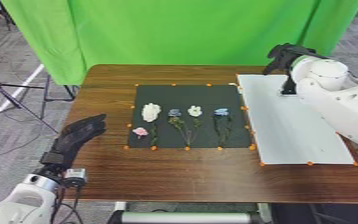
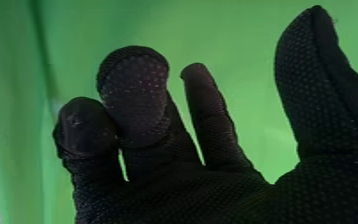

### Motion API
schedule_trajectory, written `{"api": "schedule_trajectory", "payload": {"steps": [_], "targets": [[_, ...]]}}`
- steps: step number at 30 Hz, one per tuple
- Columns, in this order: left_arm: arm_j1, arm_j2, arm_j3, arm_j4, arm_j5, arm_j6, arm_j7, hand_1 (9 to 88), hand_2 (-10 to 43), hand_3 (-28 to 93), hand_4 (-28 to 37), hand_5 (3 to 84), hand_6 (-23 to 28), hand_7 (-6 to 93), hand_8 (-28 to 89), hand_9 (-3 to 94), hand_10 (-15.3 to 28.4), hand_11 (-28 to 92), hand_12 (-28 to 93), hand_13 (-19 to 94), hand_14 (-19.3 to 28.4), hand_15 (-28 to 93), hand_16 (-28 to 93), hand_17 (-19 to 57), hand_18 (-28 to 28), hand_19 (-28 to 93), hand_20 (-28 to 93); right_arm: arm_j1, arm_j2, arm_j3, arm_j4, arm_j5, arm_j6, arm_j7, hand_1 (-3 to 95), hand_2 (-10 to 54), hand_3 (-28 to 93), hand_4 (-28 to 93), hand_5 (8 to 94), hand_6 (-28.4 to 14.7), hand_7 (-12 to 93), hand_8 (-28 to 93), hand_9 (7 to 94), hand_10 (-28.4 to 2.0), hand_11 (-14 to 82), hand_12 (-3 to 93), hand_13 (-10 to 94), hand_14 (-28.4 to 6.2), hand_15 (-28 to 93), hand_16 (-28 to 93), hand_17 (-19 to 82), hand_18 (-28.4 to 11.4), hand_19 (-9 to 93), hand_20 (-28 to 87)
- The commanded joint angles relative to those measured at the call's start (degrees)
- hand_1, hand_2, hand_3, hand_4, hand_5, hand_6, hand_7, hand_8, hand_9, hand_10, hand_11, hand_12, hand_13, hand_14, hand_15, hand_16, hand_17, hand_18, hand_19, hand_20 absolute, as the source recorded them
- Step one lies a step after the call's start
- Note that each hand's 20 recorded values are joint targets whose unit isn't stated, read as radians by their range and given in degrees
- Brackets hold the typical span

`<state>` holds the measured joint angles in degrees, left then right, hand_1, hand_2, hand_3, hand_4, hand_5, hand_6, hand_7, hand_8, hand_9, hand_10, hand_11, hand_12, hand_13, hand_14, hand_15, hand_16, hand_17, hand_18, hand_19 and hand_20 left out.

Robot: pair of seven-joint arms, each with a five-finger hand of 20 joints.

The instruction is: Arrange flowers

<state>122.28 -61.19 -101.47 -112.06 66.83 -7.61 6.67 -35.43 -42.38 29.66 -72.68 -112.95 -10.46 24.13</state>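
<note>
In the head view my right hand is over the far right of the table, by the far edge of the white sheet. Seen in the right wrist view, the same hand is open and empty, its fingers relaxed. My left hand is open at the table's left side, apart from the flowers. On the black mat lie a large white flower, a small pink flower, a dusty blue flower, a smaller white flower and a blue flower, several with green stems.
Orange markers line the edges of the mat and sheet. A black finger of my right hand hangs over the sheet's far part. The brown table runs along the front, and a green curtain hangs behind it.
</note>
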Motion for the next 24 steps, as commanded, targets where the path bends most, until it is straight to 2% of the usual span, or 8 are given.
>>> {"api": "schedule_trajectory", "payload": {"steps": [1, 8, 16, 21, 23, 24], "targets": [[0.4, -0.13, -0.26, -0.12, 0.12, -0.51, -0.33, 29.4, -1.8, 61, -17.8, 40.5, -0.8, 11.7, -8, 38.6, 13.6, 16, 11, 31, 18.5, 18, 1, 1.9, 15.4, 11, 16, -2.9, -0.1, 0.2, 2.6, -0.2, 0.5, 1.2, 31.1, -9.5, 67, -19, 41.3, -0.6, 9, -5, 41.1, -14.8, 4.9, 18.2, 74, -6.9, 65, 30, 42, -20.3, 87, 56], [0.9, -0.28, -0.52, -0.40, 0.11, -0.79, -0.67, 29.4, -1.7, 61, -17.9, 40.5, -0.9, 11.8, -8, 38.6, 13.5, 16, 11, 31, 18.6, 18, 1, 1.9, 15.4, 11, 16, -6.2, 0.7, 3.7, 3.0, -1.2, -3.2, 3.3, 30.7, -9.5, 67, -19, 42.7, -0.2, 10, -5, 41.9, -15.0, 5.1, 18.3, 74, -7.4, 65, 30, 42, -20.6, 87, 56], [0.8, -0.21, -0.58, -0.42, 0.00, -1.34, -1.10, 29.4, -1.4, 61, -18.0, 40.5, -1.0, 11.9, -8, 38.6, 13.4, 16, 11, 31, 18.6, 18, 1, 1.9, 15.4, 11, 16, -11.2, 1.2, 7.1, 3.0, -1.0, -4.4, 4.9, 30.8, -9.5, 67, -18, 43.7, -0.7, 10, -5, 42.9, -15.3, 5.4, 18.5, 74, -7.8, 65, 29, 41, -21.2, 87, 56], [0.8, -0.19, -0.57, -0.42, 0.08, -1.75, -1.36, 29.1, -1.2, 61, -18.1, 40.5, -1.1, 11.9, -8, 38.4, 13.4, 16, 11, 31, 18.5, 18, 1, 1.9, 15.3, 11, 16, -12.6, 1.6, 5.2, 2.5, -1.0, 0.3, 6.4, 34.1, -9.5, 66, -18, 46.3, -0.7, 11, -5, 46.6, -15.1, 6.6, 19.5, 74, -7.8, 65, 29, 42, -21.0, 87, 56], [0.9, -0.21, -0.62, -0.46, 0.09, -1.70, -1.41, 28.9, -1.1, 61, -18.2, 40.5, -1.1, 11.9, -8, 38.4, 13.4, 16, 11, 31, 18.5, 18, 1, 1.9, 15.3, 11, 16, -12.5, 1.9, 3.1, 2.7, -1.3, 5.7, 6.4, 35.2, -9.5, 66, -18, 47.4, -0.7, 12, -6, 47.9, -15.0, 6.9, 20.0, 75, -7.7, 65, 29, 42, -21.2, 87, 56], [1.1, -0.25, -0.71, -0.55, 0.03, -1.59, -1.38, 28.8, -1.0, 61, -18.2, 40.5, -1.1, 11.8, -8, 38.4, 13.4, 16, 11, 31, 18.4, 18, 1, 1.9, 15.4, 11, 16, -12.0, 1.9, 1.7, 3.1, -1.2, 8.6, 6.0, 40.7, -9.5, 66, -19, 52.1, 0.4, 14, -7, 54.7, -13.9, 8.3, 20.9, 77, -6.3, 65, 28, 44, -20.6, 89, 55]]}}
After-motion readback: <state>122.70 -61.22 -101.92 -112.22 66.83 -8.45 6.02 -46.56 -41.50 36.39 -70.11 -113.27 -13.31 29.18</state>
